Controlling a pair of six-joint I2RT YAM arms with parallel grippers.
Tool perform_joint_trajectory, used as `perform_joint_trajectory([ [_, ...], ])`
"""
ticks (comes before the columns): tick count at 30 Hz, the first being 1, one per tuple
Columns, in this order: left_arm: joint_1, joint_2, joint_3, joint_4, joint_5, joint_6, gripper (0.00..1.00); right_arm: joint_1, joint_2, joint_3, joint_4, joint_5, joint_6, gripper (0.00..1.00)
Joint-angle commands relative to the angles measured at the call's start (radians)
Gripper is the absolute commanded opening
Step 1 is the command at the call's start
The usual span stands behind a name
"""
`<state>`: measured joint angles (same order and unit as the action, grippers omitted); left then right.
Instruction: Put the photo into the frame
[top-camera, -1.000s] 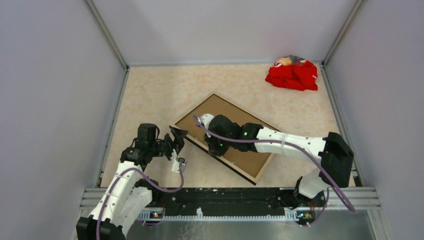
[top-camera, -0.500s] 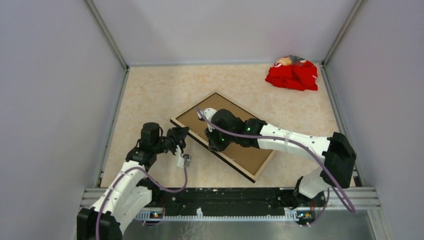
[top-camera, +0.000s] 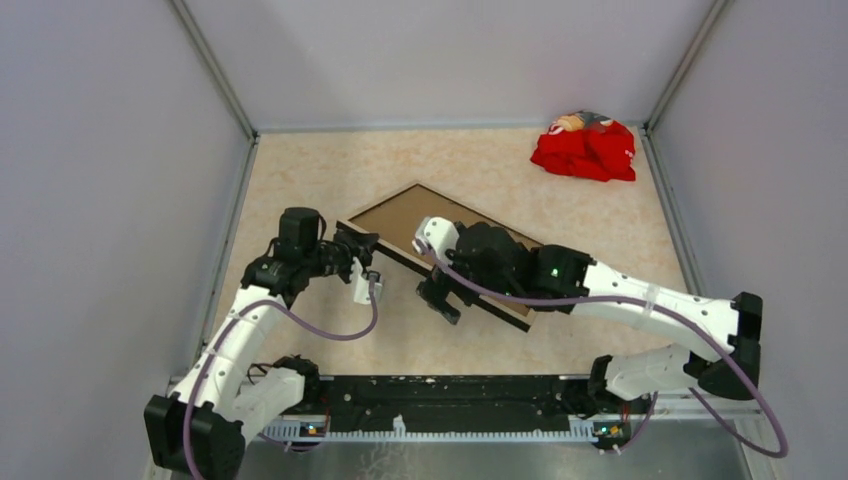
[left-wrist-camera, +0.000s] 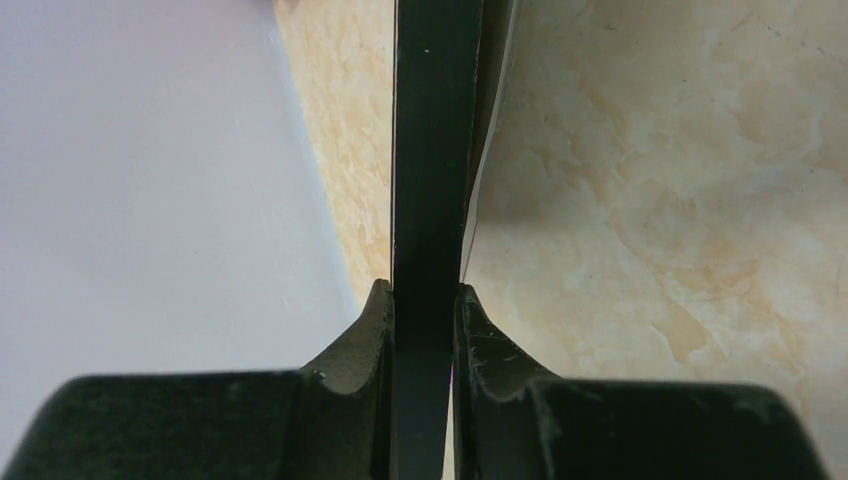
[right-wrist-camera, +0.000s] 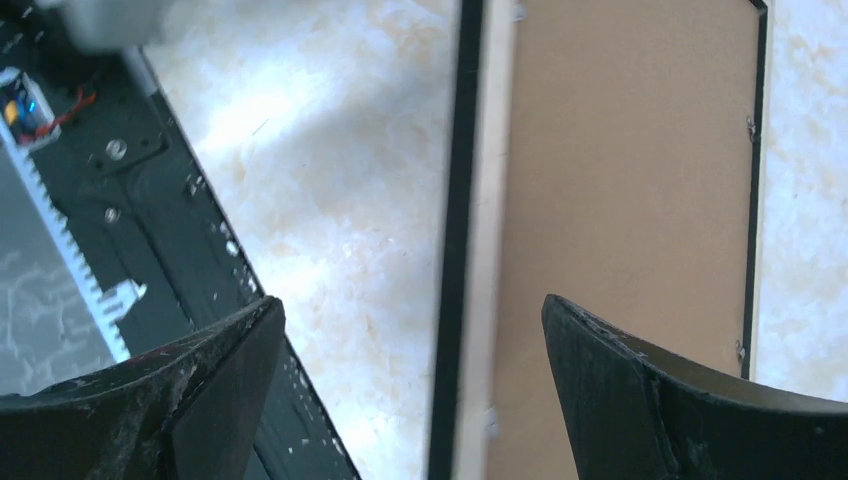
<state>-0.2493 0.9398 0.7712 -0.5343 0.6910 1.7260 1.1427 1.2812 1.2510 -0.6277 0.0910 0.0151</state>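
The frame (top-camera: 395, 260) lies back up and aslant in the middle of the table, its brown backing board (top-camera: 400, 222) showing. Its left end is raised. My left gripper (top-camera: 352, 262) is shut on that left end. In the left wrist view the frame's black edge (left-wrist-camera: 430, 150) runs straight up from between the closed left gripper (left-wrist-camera: 425, 290). My right gripper (top-camera: 438, 298) hangs open at the frame's near long edge. In the right wrist view that black and tan edge (right-wrist-camera: 470, 200) passes between the wide-apart right gripper (right-wrist-camera: 411, 300), touching neither finger. The photo is hidden.
A crumpled red cloth (top-camera: 585, 150) lies in the far right corner. Grey walls (top-camera: 120, 200) close in the table on three sides. The black base rail (top-camera: 450, 390) runs along the near edge, close below the right gripper.
My left gripper has closed on the frame's left end and lifted it. My right gripper has let go, opened wide and moved off the backing board to the near edge.
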Motion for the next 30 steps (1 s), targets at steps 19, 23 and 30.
perform_joint_trajectory([
  [19, 0.005, 0.024, 0.104, -0.117, 0.079, -0.125, 0.00, 0.270, 0.059, -0.148, 0.003, 0.653, -0.329, 0.98],
  [23, 0.006, 0.025, 0.102, -0.113, 0.081, -0.126, 0.00, 0.324, -0.031, -0.118, 0.026, 0.522, -0.347, 0.99],
  [30, 0.005, 0.030, 0.111, -0.119, 0.076, -0.128, 0.00, 0.344, -0.107, -0.132, 0.076, 0.629, -0.403, 0.99],
])
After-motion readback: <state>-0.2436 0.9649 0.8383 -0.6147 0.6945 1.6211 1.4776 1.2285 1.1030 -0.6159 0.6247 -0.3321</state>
